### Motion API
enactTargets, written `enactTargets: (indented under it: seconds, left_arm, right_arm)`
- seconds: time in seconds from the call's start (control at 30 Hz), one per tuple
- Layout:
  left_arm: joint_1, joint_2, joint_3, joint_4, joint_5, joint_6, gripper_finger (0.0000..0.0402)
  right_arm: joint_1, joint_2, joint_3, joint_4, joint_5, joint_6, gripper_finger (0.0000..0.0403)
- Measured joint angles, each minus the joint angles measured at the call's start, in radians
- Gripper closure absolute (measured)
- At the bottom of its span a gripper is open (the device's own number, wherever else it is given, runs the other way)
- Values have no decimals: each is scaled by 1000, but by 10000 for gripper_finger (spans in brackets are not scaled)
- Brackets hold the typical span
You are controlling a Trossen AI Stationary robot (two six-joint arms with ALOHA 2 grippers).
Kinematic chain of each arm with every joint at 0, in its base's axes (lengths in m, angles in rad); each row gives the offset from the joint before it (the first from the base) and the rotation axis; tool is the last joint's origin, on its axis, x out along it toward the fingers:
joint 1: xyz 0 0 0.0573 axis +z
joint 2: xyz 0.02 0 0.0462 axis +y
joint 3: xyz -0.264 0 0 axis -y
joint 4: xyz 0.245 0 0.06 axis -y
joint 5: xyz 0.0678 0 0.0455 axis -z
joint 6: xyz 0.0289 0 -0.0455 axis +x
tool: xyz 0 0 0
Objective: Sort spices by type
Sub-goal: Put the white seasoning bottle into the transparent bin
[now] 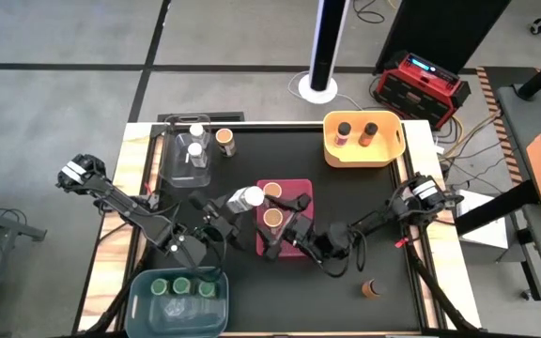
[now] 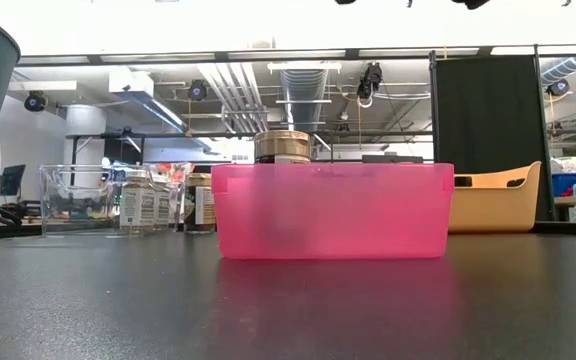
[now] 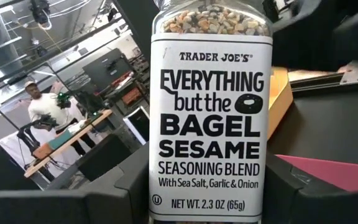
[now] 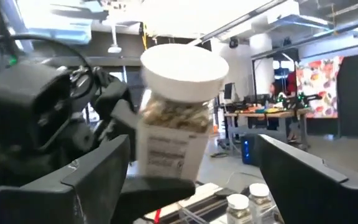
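Jar (image 1: 245,199) with a white lid is hanging above the table just left of the pink bin (image 1: 301,191), left pincer (image 1: 225,212) clamping its body; right pincer (image 1: 280,235) is gaping empty beside it. Stiff, light, probably slick: grip mid-body

Four bins (image 1: 363,150); three green-lidded jars (image 1: 180,285), three white-lidded (image 1: 195,139), four orange-lidded (image 1: 272,218), two dark-lidded (image 1: 345,129).
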Motion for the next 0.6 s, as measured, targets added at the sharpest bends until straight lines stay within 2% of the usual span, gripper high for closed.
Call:
enactTargets:
  seconds: [0.2, 0.37, 0.47, 0.6]
  left_arm:
    - [0, 0, 0, 3, 7, 10, 225]
    - [-2, 0, 0, 3, 87, 10, 223]
    - [-2, 0, 0, 3, 124, 6, 207]
    - [-1, -1, 0, 3, 124, -1, 205]
  right_arm:
    - [-38, 0, -2, -35, -66, 109, 66]
    - [-63, 0, 13, -112, -165, 154, 74]
    - [-76, 0, 25, -153, -172, 156, 79]
    - [-80, 0, 26, -157, -198, 145, 88]
